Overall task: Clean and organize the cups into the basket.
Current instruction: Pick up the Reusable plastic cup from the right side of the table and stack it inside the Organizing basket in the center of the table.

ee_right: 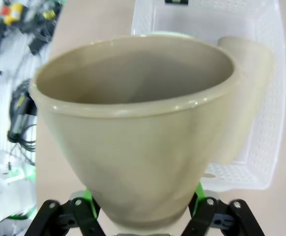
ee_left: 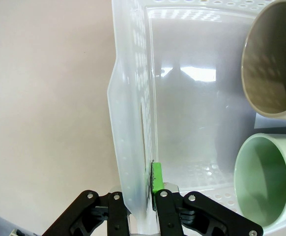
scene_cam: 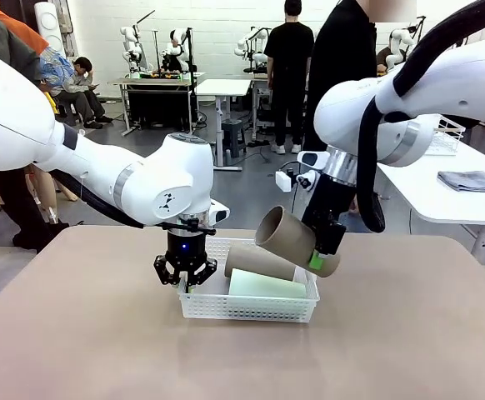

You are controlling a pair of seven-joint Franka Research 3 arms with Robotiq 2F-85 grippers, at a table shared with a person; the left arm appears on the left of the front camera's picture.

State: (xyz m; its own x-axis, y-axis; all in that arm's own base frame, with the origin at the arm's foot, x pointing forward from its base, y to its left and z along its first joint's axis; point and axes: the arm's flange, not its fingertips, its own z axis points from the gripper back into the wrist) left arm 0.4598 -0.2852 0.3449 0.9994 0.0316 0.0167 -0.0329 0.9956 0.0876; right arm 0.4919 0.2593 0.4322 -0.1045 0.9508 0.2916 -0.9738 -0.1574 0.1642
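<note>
Item one, the basket [scene_cam: 249,307]: I see it at the centre of the counter [scene_cam: 409,333], long side toward me, white with perforated walls. In the left wrist view its left wall [ee_left: 133,123] runs up the middle of the picture.

Item two, the left pincer [scene_cam: 185,282]: it stands at the basket's 9 o'clock end, pointing straight down. Its jaws are clamped on that end wall, one finger outside and one green pad [ee_left: 156,178] inside, with the wall pinched between them.

Item three, a mint green cup [scene_cam: 267,285]: it lies on its side inside the basket, along the near wall. In the left wrist view its open mouth [ee_left: 266,179] faces the camera at about 4 o'clock.

Item four, a tan cup in the basket [scene_cam: 259,261]: it lies on its side behind the mint one, toward the far wall. Its mouth [ee_left: 273,56] shows at 2 o'clock in the left wrist view.

Item five, the right pincer [scene_cam: 322,254]: it hangs over the basket's 3 o'clock end, gripping a second tan cup [scene_cam: 288,237] near the base. I read the cup as tilted, mouth up toward 10 o'clock, held clear above the two cups that lie in the basket. In the right wrist view this held cup [ee_right: 138,132] sits between the fingers, mouth open toward the camera, with the basket [ee_right: 271,98] beyond it.
</note>
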